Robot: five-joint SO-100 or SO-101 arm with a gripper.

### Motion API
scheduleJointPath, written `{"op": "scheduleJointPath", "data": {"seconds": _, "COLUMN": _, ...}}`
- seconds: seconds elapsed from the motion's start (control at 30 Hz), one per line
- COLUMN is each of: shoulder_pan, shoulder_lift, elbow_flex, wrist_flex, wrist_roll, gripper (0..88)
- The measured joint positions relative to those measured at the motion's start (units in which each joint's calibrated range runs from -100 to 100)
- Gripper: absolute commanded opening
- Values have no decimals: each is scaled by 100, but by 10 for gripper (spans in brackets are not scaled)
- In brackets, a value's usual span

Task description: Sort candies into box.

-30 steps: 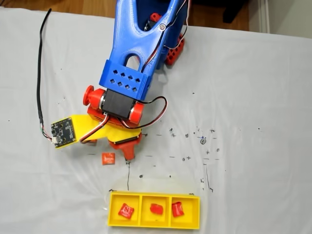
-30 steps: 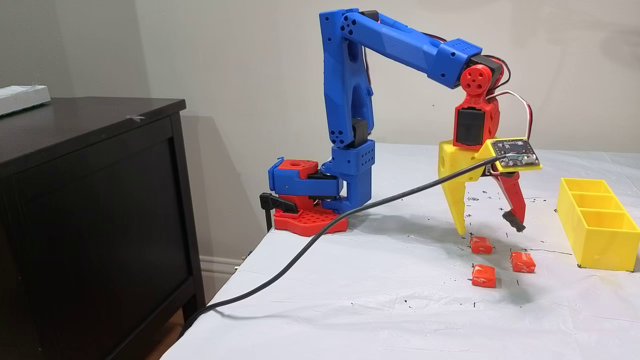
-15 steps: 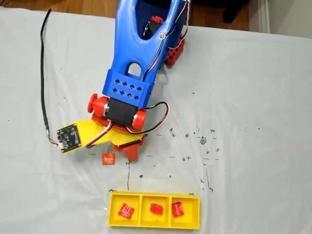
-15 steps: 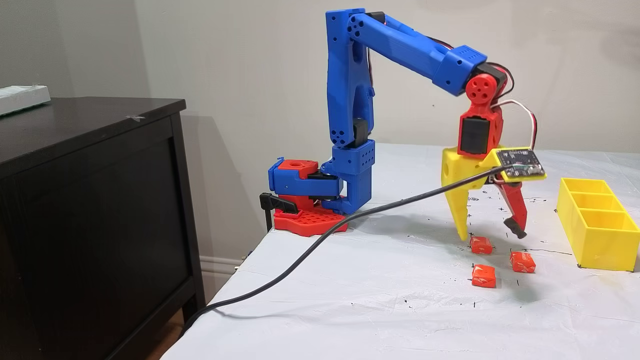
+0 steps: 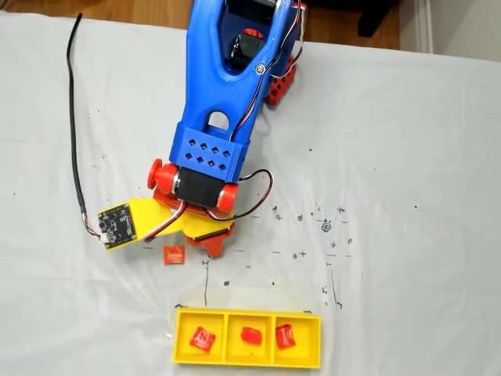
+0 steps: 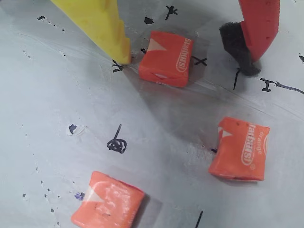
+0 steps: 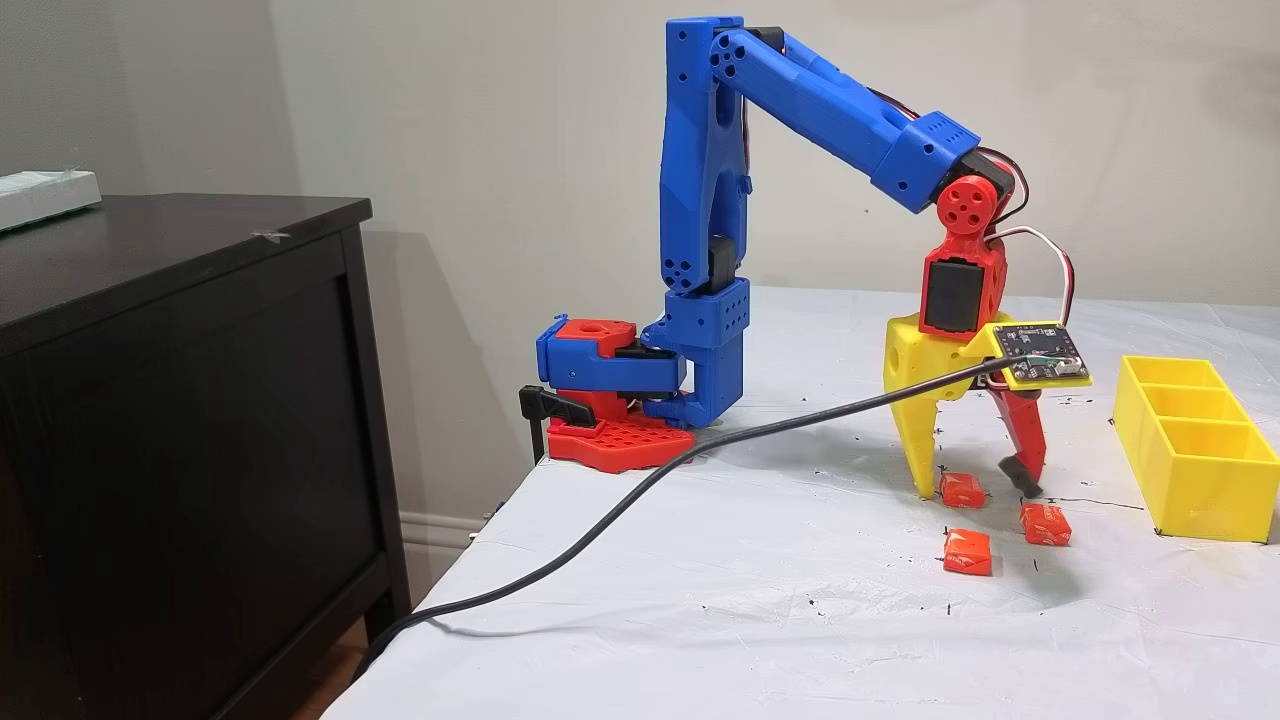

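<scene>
Claw [image 7: 975, 488] is down at the counter [image 7: 700, 600], fingers spread wide w/ one orange candy [image 7: 962, 489] sitting between them. Wrist view: yellow finger [image 6: 102, 26] tip just touches or nearly touches that candy's [image 6: 165, 58] corner, red finger [image 6: 259, 26] w/ its dark pad is apart on the other side. Nothing pinched.

Two more candies lie loose on the counter nearby: one [image 6: 240, 148] w/ white print facing up, another [image 6: 108, 201] closer to the camera edge, both well clear of the fingers.

Yellow box [image 5: 180, 345] sits near the bottom in a fixed view, just beyond the claw. Three compartments in a row, one red candy in each: left [image 5: 203, 338], middle [image 5: 250, 335], right [image 5: 285, 336].
</scene>
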Motion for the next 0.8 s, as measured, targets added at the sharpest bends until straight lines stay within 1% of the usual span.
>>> {"op": "scheduleJointPath", "data": {"seconds": 0.1, "shoulder_pan": 0, "shoulder_lift": 17, "elbow_flex": 26, "wrist_flex": -71, "wrist_roll": 24, "gripper": 52}}
{"op": "scheduleJointPath", "data": {"seconds": 0.3, "shoulder_pan": -23, "shoulder_lift": -17, "elbow_flex": 26, "wrist_flex": -238, "wrist_roll": 34, "gripper": 2}}
{"op": "scheduleJointPath", "data": {"seconds": 0.5, "shoulder_pan": -101, "shoulder_lift": -254, "elbow_flex": 34, "wrist_flex": -127, "wrist_roll": -54, "gripper": 2}}
{"op": "scheduleJointPath", "data": {"seconds": 0.7, "shoulder_pan": -414, "shoulder_lift": -998, "elbow_flex": 17, "wrist_flex": 183, "wrist_roll": -313, "gripper": 2}}
{"op": "scheduleJointPath", "data": {"seconds": 0.8, "shoulder_pan": -531, "shoulder_lift": -1244, "elbow_flex": -325, "wrist_flex": 357, "wrist_roll": -474, "gripper": 2}}
